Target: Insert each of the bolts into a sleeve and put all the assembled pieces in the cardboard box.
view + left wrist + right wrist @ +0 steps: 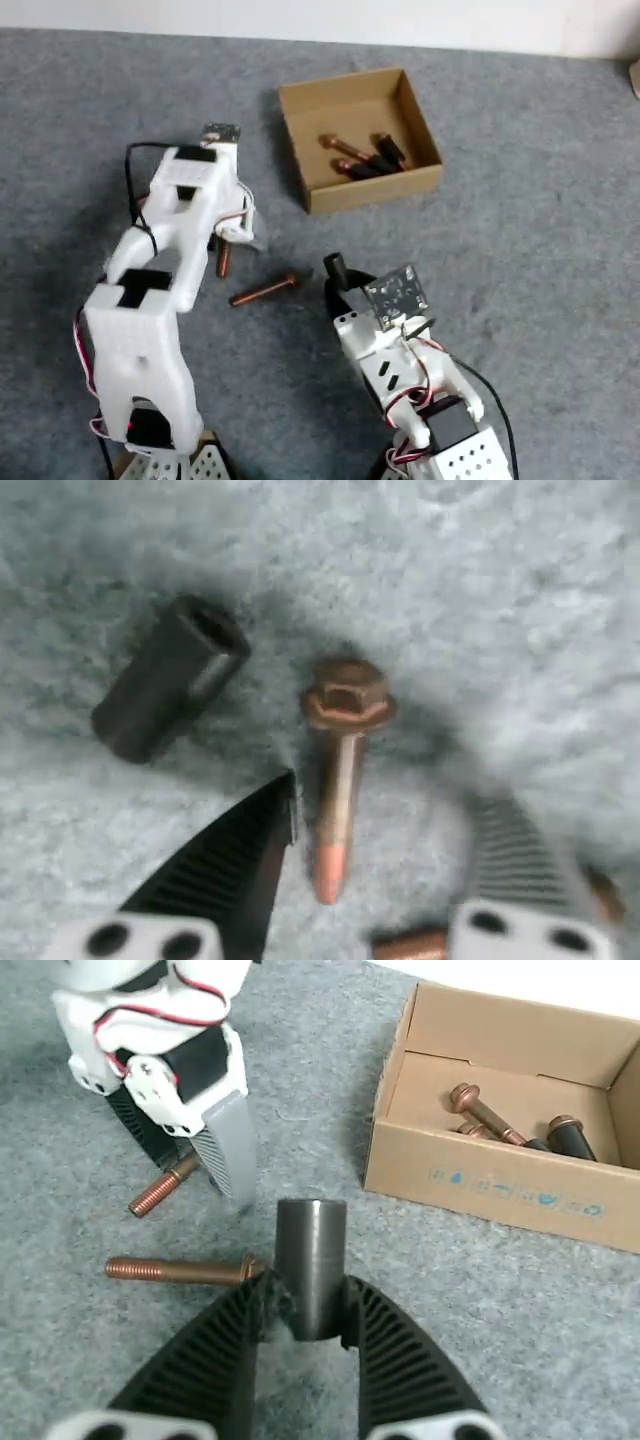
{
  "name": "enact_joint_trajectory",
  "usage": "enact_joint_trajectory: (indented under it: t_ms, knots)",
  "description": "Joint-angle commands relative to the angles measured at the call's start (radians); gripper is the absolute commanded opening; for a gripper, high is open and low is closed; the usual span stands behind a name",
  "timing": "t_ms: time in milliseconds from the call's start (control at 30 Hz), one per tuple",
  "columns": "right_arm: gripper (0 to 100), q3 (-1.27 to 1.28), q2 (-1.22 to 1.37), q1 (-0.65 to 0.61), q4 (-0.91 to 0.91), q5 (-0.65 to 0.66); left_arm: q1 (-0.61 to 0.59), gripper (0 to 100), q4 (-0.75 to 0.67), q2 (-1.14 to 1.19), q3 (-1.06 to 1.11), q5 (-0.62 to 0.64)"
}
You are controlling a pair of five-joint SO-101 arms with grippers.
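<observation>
Two loose bolts lay on the grey carpet (550,250) in the high view: one bolt (223,262) just under the left gripper (238,234) at centre-left, and a second bolt (265,290) angled just right of it, near frame centre. In the left wrist view the left gripper's fingers were spread wide either side of a copper bolt lying flat mid-frame, with no contact. A loose sleeve (170,677) lay at upper left, beside the bolt head but apart from it. The right gripper (308,1310) was clamped on a dark held sleeve (310,1250) at lower centre of its wrist view. The cardboard box (375,190) sat at upper centre of the high view, well apart from both grippers, with at least two assembled pieces (362,160) inside.
</observation>
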Motion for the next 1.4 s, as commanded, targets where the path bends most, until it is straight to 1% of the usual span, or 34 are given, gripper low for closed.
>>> enact_joint_trajectory:
  t_ms: [0, 67, 133, 267, 400, 467, 533, 600, 733, 933, 1067, 1167, 1267, 1300, 1367]
  knots:
    - [0.5, 0.004, -0.004, 0.012, -0.002, 0.015, 0.021, 3, 0.051, 0.039, -0.047, -0.114]
    - [0.5, 0.005, -0.004, 0.01, -0.004, 0.015, 0.044, 0, 0.068, 0.041, -0.05, -0.107]
    - [0.5, 0.005, -0.004, 0.01, -0.004, 0.015, 0.054, 1, 0.069, 0.028, -0.051, -0.1]
    - [0.5, 0.005, -0.004, 0.01, -0.004, 0.015, 0.047, 0, 0.058, -0.104, -0.018, -0.1]
    - [0.5, 0.005, -0.004, 0.012, -0.004, 0.017, 0.068, 0, 0.058, -0.352, 0.058, -0.095]
    - [0.5, 0.005, -0.005, 0.012, -0.004, 0.017, 0.094, 0, 0.055, -0.503, 0.116, -0.061]
    - [0.5, 0.005, -0.005, 0.012, -0.004, 0.017, 0.116, 0, 0.02, -0.659, 0.183, -0.034]
    - [0.5, 0.005, -0.005, 0.013, -0.004, 0.017, 0.142, 0, -0.041, -0.819, 0.269, -0.017]
    - [0.5, 0.005, -0.005, 0.013, -0.004, 0.017, 0.209, 0, -0.249, -1.132, 0.513, -0.02]
    - [0.5, 0.004, -0.005, 0.013, -0.004, 0.017, 0.289, 1, -0.583, -1.581, 0.989, -0.012]
    - [0.5, 0.004, -0.005, 0.021, -0.004, 0.017, 0.358, 1, -0.767, -1.899, 1.277, -0.012]
    - [0.5, 0.004, -0.005, 0.062, -0.004, 0.017, 0.433, 1, -0.861, -2.144, 1.454, -0.011]
    - [0.5, 0.002, -0.005, 0.076, -0.004, 0.014, 0.538, 1, -0.914, -2.373, 1.6, -0.011]
    - [0.5, 0.002, -0.005, 0.076, -0.004, 0.014, 0.57, 1, -0.924, -2.427, 1.624, -0.009]
    - [0.5, 0.002, -0.005, 0.076, -0.004, 0.012, 0.611, 1, -0.937, -2.416, 1.63, -0.009]
